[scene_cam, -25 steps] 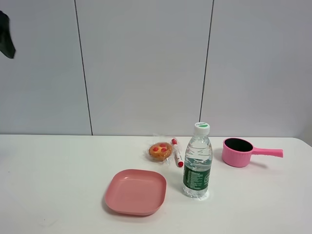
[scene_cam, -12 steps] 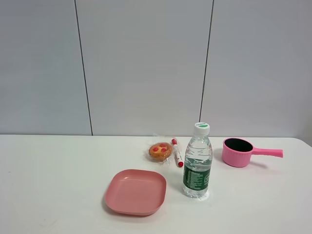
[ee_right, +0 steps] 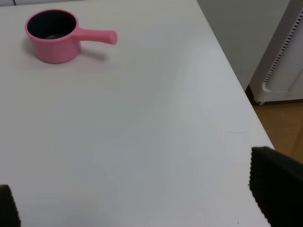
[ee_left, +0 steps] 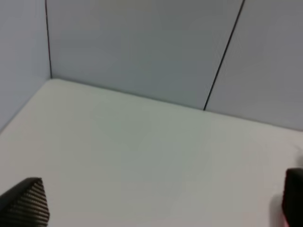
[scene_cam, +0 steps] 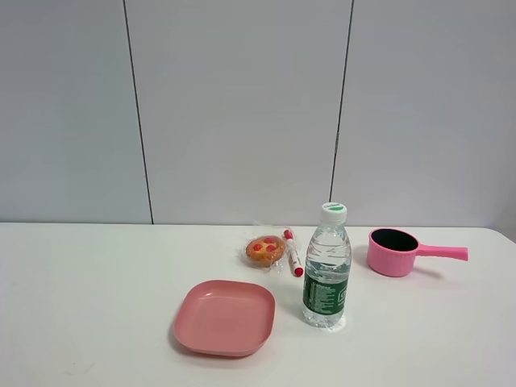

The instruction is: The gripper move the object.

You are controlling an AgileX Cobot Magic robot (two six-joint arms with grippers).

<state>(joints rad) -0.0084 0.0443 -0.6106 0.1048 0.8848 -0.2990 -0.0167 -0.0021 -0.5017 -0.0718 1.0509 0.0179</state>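
Note:
The clear water bottle (scene_cam: 326, 266) with a white cap and dark green label stands upright on the white table (scene_cam: 81, 306), right of centre. Neither gripper shows in the exterior high view. In the left wrist view my left gripper (ee_left: 158, 208) is open and empty, with one black fingertip at each lower corner over bare table. In the right wrist view my right gripper (ee_right: 142, 203) is open and empty over bare table. The bottle is out of view in both wrist views.
A pink square plate (scene_cam: 224, 317) lies left of the bottle. A wrapped cookie (scene_cam: 265, 250) and a red-capped marker (scene_cam: 293, 252) lie behind it. A pink saucepan (scene_cam: 393, 251) sits to the right, also in the right wrist view (ee_right: 52, 35), near the table's edge (ee_right: 236, 94).
A black arm part at the upper left edge of the exterior view one second ago has left the picture. The objects on the table have not moved.

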